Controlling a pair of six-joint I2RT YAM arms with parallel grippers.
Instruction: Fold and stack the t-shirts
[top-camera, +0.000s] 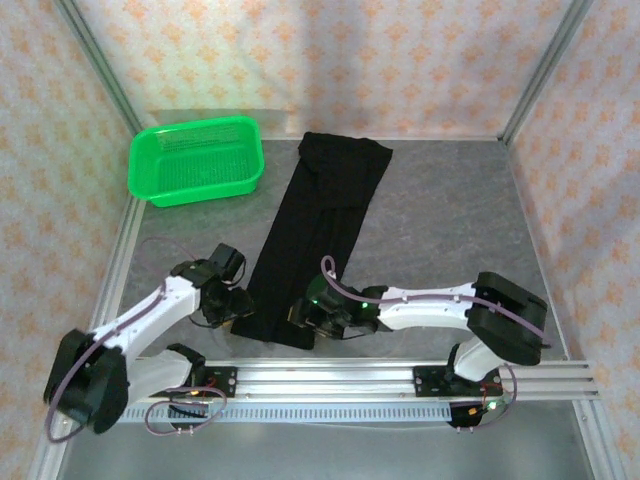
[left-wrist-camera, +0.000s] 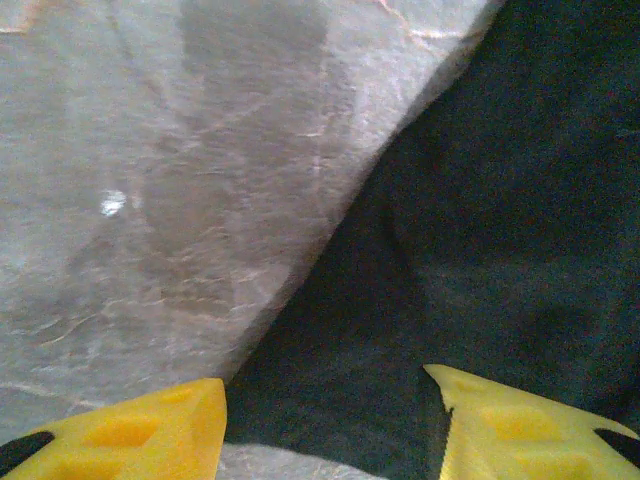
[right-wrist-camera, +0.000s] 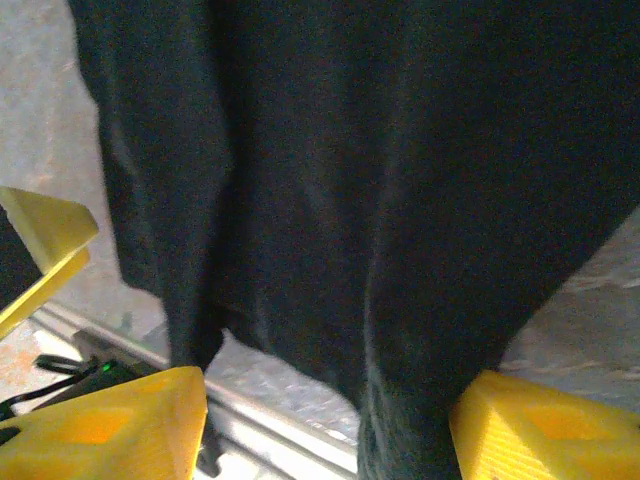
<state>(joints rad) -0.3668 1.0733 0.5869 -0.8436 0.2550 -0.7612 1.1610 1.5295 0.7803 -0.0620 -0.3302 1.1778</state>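
T-shirt (top-camera: 320, 235) in a long strip, near end straddled by left claw (left-wrist-camera: 325, 400) and right claw (right-wrist-camera: 330, 400), both half open, empty; likely next: pinch that end, carry it far.

soft, even overhead light in the top view; both wrist views dimmer, blurred, grainy

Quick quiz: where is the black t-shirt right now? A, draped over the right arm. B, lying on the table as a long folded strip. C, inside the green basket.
B: the t-shirt lies stretched out on the table, outside the green basket.
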